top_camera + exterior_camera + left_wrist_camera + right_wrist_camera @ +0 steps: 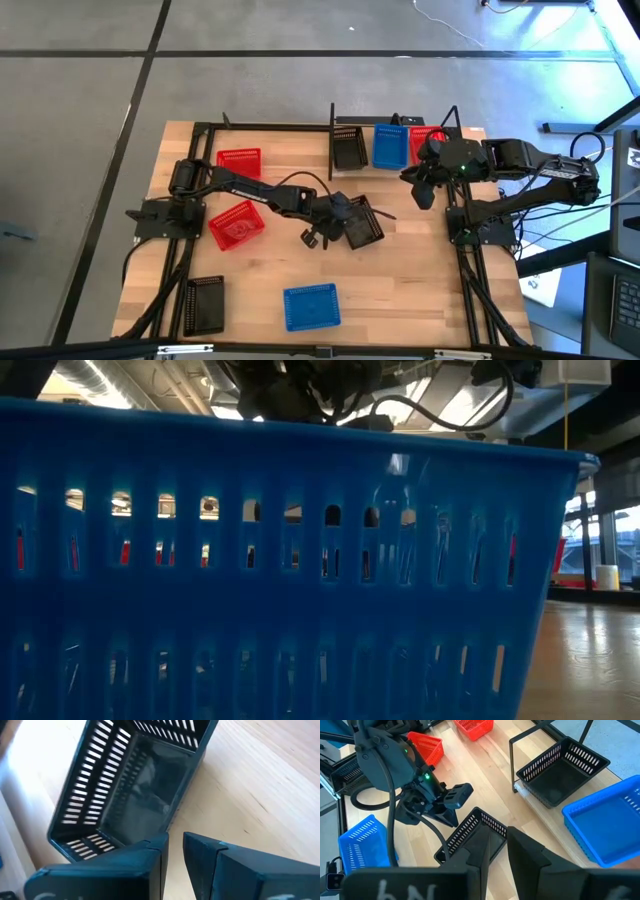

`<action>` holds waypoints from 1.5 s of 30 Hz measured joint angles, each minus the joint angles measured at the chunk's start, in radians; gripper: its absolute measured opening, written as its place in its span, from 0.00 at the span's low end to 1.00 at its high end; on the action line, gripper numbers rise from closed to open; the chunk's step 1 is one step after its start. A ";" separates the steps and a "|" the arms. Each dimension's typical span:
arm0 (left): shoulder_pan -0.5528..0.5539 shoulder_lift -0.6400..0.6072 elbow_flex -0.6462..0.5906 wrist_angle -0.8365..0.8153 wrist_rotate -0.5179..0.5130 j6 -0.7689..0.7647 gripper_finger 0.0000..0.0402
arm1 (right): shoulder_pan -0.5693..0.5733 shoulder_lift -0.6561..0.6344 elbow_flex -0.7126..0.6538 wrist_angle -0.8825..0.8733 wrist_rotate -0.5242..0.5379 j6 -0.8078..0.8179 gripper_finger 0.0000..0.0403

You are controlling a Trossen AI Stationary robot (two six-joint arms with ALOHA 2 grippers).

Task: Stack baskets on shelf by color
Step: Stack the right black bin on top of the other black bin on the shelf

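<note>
Nearest the front edge of the wooden tabletop [400, 290] we see a blue perforated plastic basket [311, 306] lying alone, so close to the table-level camera that its slotted wall [290, 580] fills that view, and a black perforated basket [206, 303] off to the left front corner; we judge both are simply waiting their turn. Farther in, at the table's middle, our left gripper [318, 236] sits just beside a second black perforated basket [362, 224], which lies tilted on the wood. In the left wrist view that basket [135, 785] lies ahead of the two dark fingers [150, 865], which stand close together with only a narrow gap and nothing between them, so we read the basket as not gripped, lying where it can be nudged or picked up by its rim. Two red perforated baskets [237, 224] [239, 161] rest to the left, also unstacked. Farthest back, the low black metal-rod shelf [334, 125] holds a black basket [349, 147], a blue one [390, 146] and a red one [423, 140] side by side, one per colour, presumably as the bases of three stacks. Our right gripper [424, 193] hangs just in front of the shelf's red end; its fingers [520, 855] are nearly together, holding nothing.
</note>
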 joint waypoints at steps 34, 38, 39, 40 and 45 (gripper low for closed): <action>-0.007 -0.001 0.000 0.033 -0.016 0.205 0.13 | 0.000 0.000 0.000 -0.001 0.000 -0.028 0.17; 0.000 0.003 0.000 0.037 0.008 0.205 0.13 | 0.000 0.000 0.000 -0.001 0.000 -0.031 0.17; 0.003 0.011 0.001 0.047 0.009 0.204 0.13 | 0.000 0.000 0.000 -0.001 0.000 -0.030 0.17; 0.006 0.016 0.001 0.050 0.008 0.203 0.13 | 0.000 0.000 0.000 -0.001 0.000 -0.030 0.17; 0.013 0.027 0.002 0.056 0.015 0.203 0.13 | 0.000 0.001 0.000 -0.001 0.000 -0.029 0.17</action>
